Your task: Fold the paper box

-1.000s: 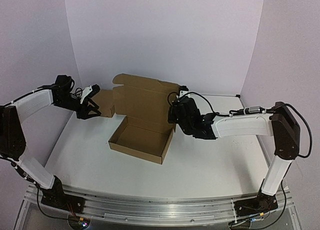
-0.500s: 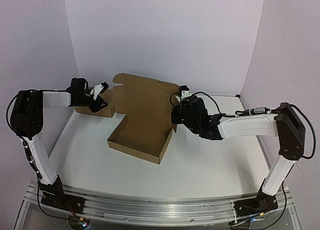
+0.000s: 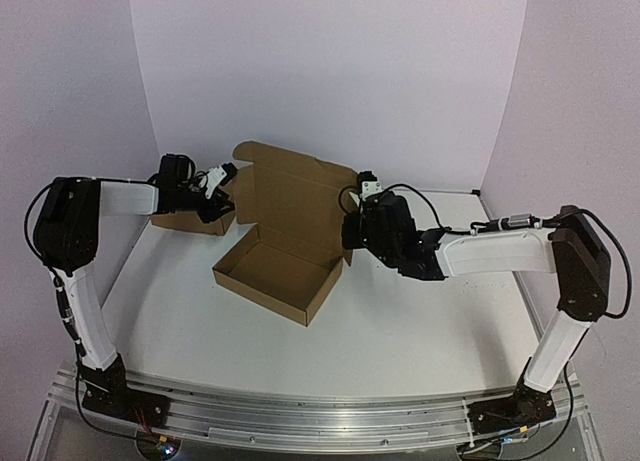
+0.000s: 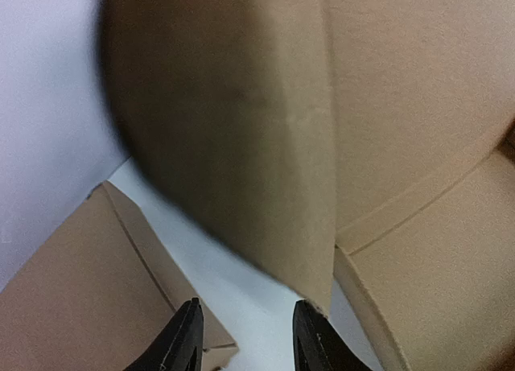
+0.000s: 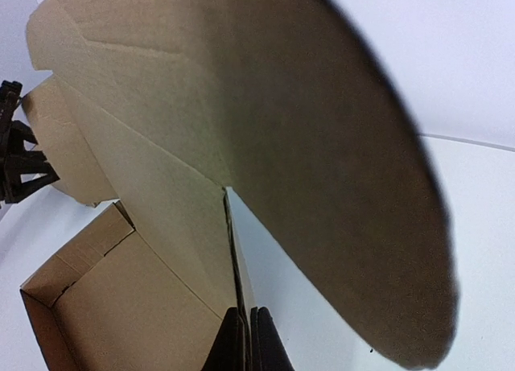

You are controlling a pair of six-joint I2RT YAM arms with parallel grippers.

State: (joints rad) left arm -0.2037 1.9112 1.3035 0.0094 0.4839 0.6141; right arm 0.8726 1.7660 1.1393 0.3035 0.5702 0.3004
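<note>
Two arms are working at the paper box (image 3: 268,273), which is sitting in the middle of the table (image 3: 420,321) with its shallow tray open upward and its lid panel (image 3: 295,193) standing upright along the far side. From overhead you are seeing the left gripper (image 3: 226,187) reaching in at the lid's left edge and the right gripper (image 3: 352,226) sitting against the lid's right edge; the finger positions are too small to read there. Your left wrist camera is filling that gap. Its fingers (image 4: 191,339) are standing apart with only white table between them, and the rounded side flap (image 4: 233,129) is hanging just ahead, its lower corner just beside one fingertip and not clamped. That view is also showing the second cardboard box (image 4: 72,298) lying low on the left, while overhead it is sitting just behind the left gripper. Your right wrist camera is showing its own fingers closed together at the upright lid's right edge, under a large blurred flap. Whether cardboard is pinched between them, you cannot tell.
</note>
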